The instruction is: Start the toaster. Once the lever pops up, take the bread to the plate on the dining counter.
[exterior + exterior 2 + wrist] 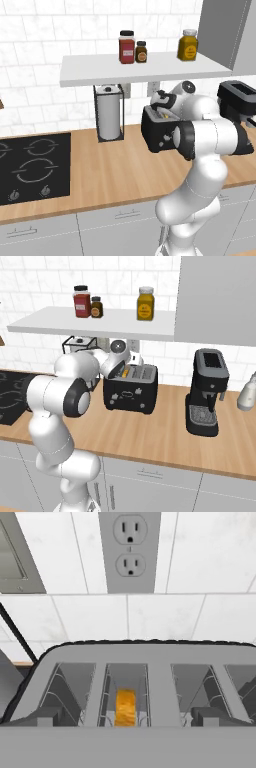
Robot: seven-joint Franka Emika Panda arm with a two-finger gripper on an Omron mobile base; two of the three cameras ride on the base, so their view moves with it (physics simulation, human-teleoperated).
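A: Which step is being shown?
B: Bread retrieval, I judge — spread-jawed gripper (131, 367) hovering over black boxy toaster (131, 387); tan slice (125, 707) sitting in its slot.
A: Next?
B: Descending, pinching it.

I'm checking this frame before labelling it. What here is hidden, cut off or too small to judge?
- Black boxy toaster: front lower part hidden by the white arm, left base view.
- Tan bread slice: sunk in its slot, just a top edge shows, hand view.
- Toaster's pale front controls: too small to read, right base view.
- Jar labels: too small, right base view.
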